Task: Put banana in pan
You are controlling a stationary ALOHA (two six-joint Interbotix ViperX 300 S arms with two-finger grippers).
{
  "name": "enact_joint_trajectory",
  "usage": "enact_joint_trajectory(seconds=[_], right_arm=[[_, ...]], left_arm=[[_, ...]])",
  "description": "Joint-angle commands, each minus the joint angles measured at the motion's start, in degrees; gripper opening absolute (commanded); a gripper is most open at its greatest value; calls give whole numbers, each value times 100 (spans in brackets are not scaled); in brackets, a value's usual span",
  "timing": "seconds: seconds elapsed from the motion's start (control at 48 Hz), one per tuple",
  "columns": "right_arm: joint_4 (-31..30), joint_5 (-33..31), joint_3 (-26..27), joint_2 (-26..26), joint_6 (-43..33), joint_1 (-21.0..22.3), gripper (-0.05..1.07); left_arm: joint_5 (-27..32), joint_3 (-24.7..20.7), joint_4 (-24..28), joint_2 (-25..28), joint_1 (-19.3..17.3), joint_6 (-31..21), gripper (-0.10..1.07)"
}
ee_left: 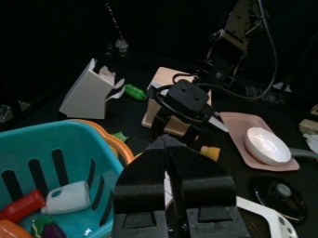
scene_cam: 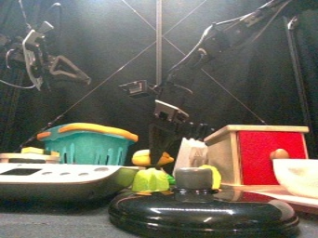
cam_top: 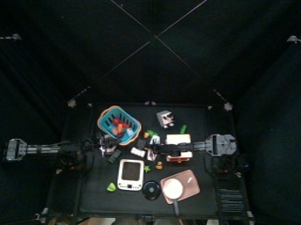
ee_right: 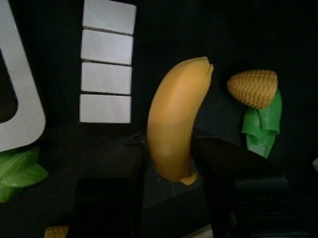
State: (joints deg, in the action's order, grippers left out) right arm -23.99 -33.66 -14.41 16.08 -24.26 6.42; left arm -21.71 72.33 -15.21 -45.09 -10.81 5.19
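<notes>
Banana not yet grasped or in pan.
Banana's lower end is between the open jaws of the right gripper [ee_right: 174,177], frame centre; pan [cam_top: 179,187] sits empty at lower right of the top view. Left gripper [ee_left: 170,191] jaws are closed, idle.

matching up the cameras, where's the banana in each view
right wrist: banana dead centre, right claw around its end
top: hidden under that claw, mid-table
front: probably the yellow bit low, left of centre
left wrist: probably the yellow tip below the claw
shared landmark: the right claw
</notes>
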Motion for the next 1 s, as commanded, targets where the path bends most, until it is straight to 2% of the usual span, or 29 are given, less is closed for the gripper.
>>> enact_joint_trajectory(seconds=[0.0,0.167,0.292,0.521,0.771,0.979], right_arm=[[79,9,88,-360,-70,18,59],[141,0,44,-747,-422,-114,59],[220,-88,9,-1134,-879,-422,59],[264,-765,-193,-1608,-1749,-1239,59],[220,-1450,-580,-1863,-2681,-2276,59],[158,-1600,-817,-2083,-3445,-3059,59]], left_arm=[[-53,-97,0,18,-9,9,31],[-53,-88,9,18,-9,26,31],[-53,-79,26,9,35,26,31],[-44,-70,44,18,176,35,31],[-53,-70,123,18,272,35,31],[-44,-44,149,18,272,35,31]])
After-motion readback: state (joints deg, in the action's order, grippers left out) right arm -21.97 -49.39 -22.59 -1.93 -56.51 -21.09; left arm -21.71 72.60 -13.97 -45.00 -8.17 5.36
